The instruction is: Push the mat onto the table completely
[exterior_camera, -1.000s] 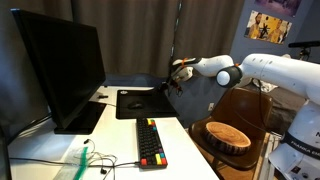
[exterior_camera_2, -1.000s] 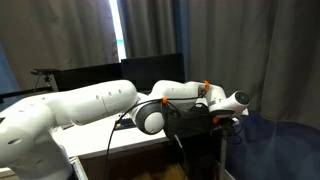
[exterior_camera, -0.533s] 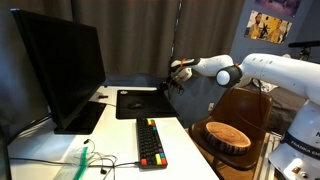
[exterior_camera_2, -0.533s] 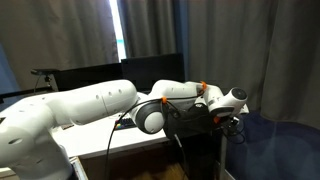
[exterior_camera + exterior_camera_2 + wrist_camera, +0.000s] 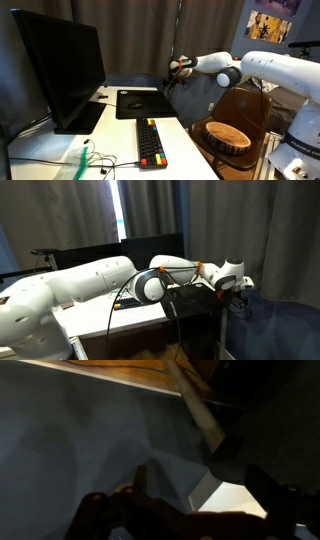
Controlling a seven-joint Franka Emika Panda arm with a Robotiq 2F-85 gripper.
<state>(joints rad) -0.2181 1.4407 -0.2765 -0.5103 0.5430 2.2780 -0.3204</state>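
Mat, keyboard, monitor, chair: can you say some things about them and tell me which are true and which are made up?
The mat is black. True.
The keyboard is all white. False: it is black with colourful keys.
The monitor shows a bright picture. False: its screen is dark.
A chair stands beside the table. True.
The tool touches the keyboard. False: it is up by the mat's far side, away from the keyboard.
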